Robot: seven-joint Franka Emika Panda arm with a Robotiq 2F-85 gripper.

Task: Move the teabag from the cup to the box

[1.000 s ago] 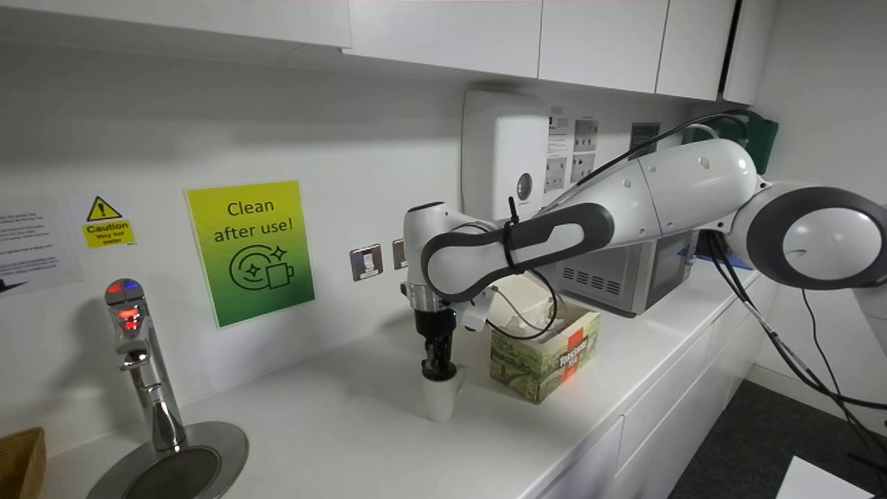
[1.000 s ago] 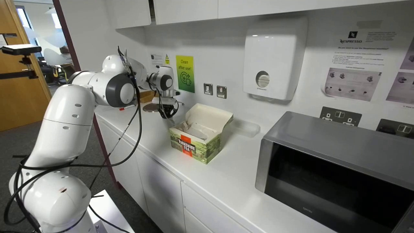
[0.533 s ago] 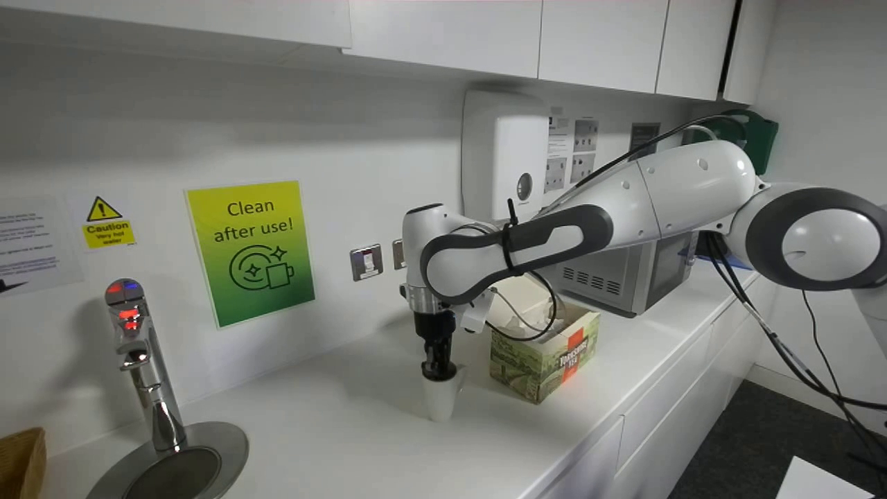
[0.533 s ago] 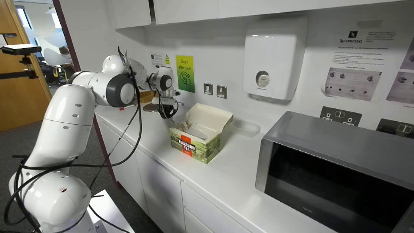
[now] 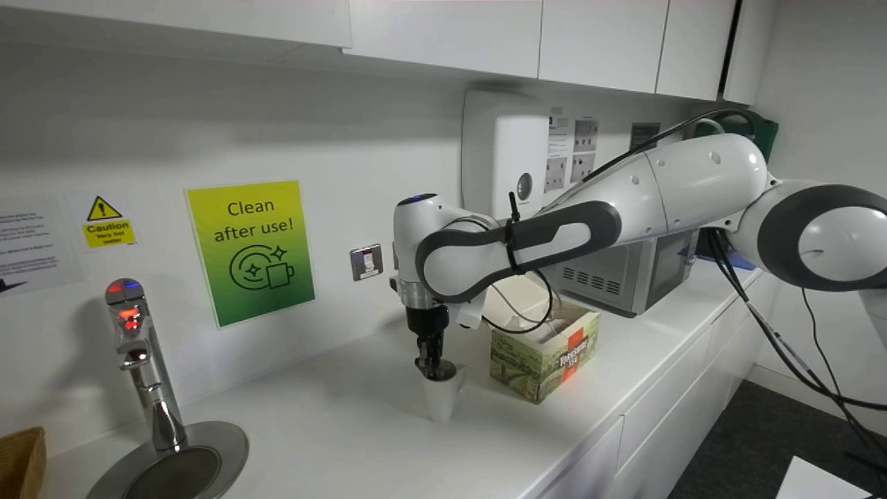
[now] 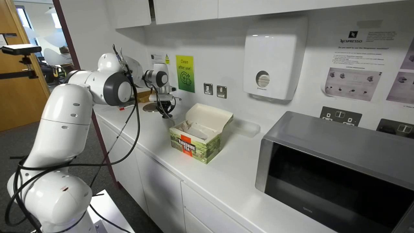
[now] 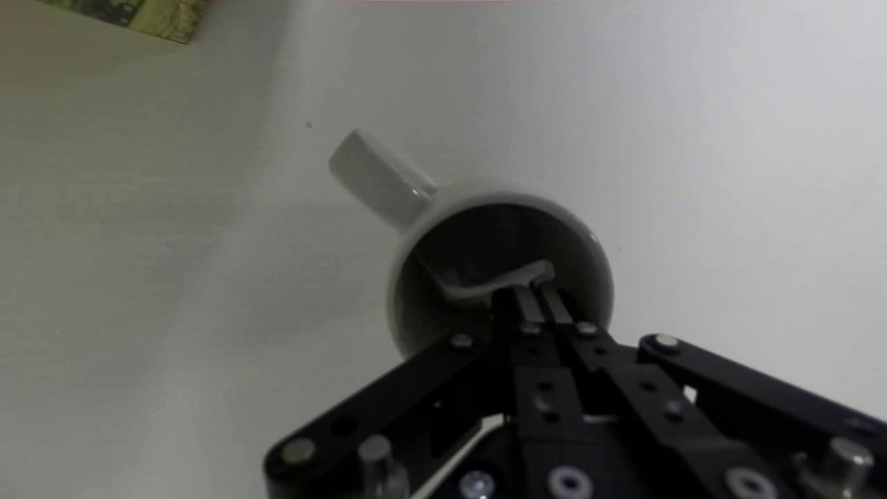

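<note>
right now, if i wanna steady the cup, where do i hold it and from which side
Probably by the handle, coming from the side where the box stands: the handle juts out from the cup roughly that way. That should also keep you clear of the gripper, which is at the cup's open top.
</note>
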